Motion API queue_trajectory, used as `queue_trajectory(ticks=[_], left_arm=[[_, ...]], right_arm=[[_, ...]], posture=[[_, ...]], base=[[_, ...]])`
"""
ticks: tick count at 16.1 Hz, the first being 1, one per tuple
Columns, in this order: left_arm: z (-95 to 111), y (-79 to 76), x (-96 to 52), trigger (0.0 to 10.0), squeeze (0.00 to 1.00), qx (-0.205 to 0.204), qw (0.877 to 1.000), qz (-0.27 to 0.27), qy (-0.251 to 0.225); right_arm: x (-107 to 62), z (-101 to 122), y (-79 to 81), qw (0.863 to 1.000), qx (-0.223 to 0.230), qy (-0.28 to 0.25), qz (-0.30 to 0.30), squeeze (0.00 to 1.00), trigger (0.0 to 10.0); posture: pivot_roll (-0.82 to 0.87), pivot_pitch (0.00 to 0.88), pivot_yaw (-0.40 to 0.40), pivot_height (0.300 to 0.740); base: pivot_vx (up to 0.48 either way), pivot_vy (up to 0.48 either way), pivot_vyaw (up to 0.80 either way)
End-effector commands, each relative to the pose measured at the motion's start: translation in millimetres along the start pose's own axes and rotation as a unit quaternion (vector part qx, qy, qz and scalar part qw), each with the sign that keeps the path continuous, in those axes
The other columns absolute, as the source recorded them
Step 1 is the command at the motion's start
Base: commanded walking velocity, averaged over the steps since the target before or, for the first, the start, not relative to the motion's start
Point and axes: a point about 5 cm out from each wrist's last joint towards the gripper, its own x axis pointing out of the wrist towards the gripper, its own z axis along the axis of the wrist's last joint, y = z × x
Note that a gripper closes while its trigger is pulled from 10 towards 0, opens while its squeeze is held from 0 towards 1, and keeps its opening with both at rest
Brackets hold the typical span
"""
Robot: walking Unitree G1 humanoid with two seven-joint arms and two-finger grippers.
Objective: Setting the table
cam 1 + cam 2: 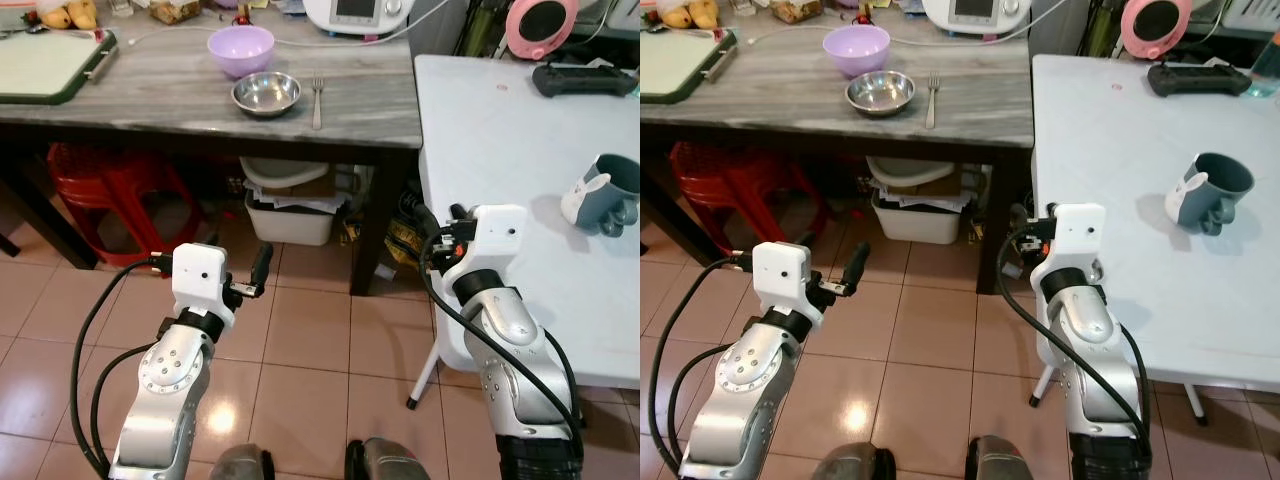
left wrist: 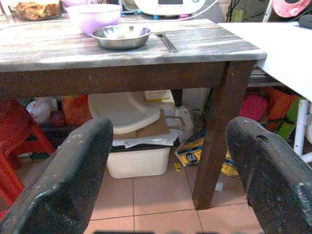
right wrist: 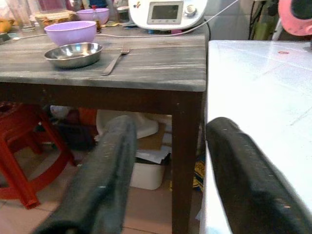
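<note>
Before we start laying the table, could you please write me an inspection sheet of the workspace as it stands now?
Surface: grey wooden table ahead; white table to its right, edges close together.
Job's things: purple bowl, steel bowl in front of it, fork just right of the steel bowl; grey mug upright on the white table.
Clutter: cutting board, white appliance, black controller.
Grippers: left gripper open, over the floor; right gripper open, beside the white table's edge; both hold nothing.
Cables: black cables loop along both arms; a white cord crosses the wooden table.
Surroundings: tiled floor, red stool, white bin under the table.
</note>
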Motion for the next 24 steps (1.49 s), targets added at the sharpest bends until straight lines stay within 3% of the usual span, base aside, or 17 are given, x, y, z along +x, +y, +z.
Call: queue_trajectory(ticks=[1,6,10,12,18,19,20,21,22,24], left_arm=[[-4.2,0.6,-0.3,10.0,0.00,0.000,1.000,0.001,0.011],[-4.0,0.5,0.5,10.0,0.00,-0.001,1.000,0.004,0.009],[-3.8,0.3,0.5,10.0,0.00,-0.001,1.000,0.002,0.008],[-3.4,-0.1,0.3,10.0,0.00,-0.001,1.000,0.000,0.007],[-4.0,-2.8,0.1,10.0,0.00,-0.008,1.000,-0.012,0.009],[-4.2,-3.7,1.4,10.0,0.00,-0.010,1.000,-0.014,0.009],[-4.2,-4.1,2.1,10.0,0.00,-0.011,1.000,-0.016,0.008],[-4.1,-4.7,2.9,10.0,0.00,-0.012,1.000,-0.017,0.008],[-3.8,-5.1,3.2,10.0,0.00,-0.012,1.000,-0.018,0.007],[-3.5,-5.7,3.1,10.0,0.00,-0.013,1.000,-0.018,0.005]], right_arm=[[-0.9,5.7,1.2,1.000,-0.003,-0.015,0.001,1.00,10.0],[-0.8,6.8,-0.1,1.000,-0.014,-0.015,-0.004,1.00,10.0],[-6.6,-0.1,-9.7,0.998,-0.034,0.004,-0.046,1.00,10.0],[-11.5,-6.7,-19.2,0.996,-0.036,0.028,-0.080,1.00,10.0],[-41.3,-9.6,-24.4,0.995,-0.056,0.044,-0.074,1.00,10.0],[-45.9,-9.2,-25.7,0.995,-0.055,0.045,-0.072,0.92,10.0],[-48.0,-9.4,-26.2,0.995,-0.059,0.047,-0.069,0.51,10.0],[-48.1,-9.8,-26.4,0.995,-0.059,0.047,-0.066,0.16,10.0],[-45.8,-9.4,-26.4,0.995,-0.053,0.046,-0.068,0.00,10.0],[-39.6,-7.6,-23.8,0.996,-0.049,0.044,-0.065,0.00,10.0]], posture=[[0.03,0.067,0.011,0.740],[0.03,0.068,0.008,0.740],[0.02,0.073,0.010,0.740],[0.02,0.077,0.011,0.740],[0.00,0.091,0.014,0.740],[-0.01,0.090,0.013,0.740],[-0.01,0.088,0.013,0.740],[-0.01,0.087,0.012,0.740],[-0.01,0.085,0.011,0.740],[0.00,0.082,0.008,0.740]], base=[[0.000,0.000,0.00],[0.000,0.000,0.00],[0.000,0.000,0.00],[0.000,0.000,0.00],[0.000,0.000,0.00],[0.000,0.000,0.00],[0.000,0.000,0.00],[0.000,0.000,0.00],[0.000,0.000,0.00],[0.000,0.000,-0.40]])
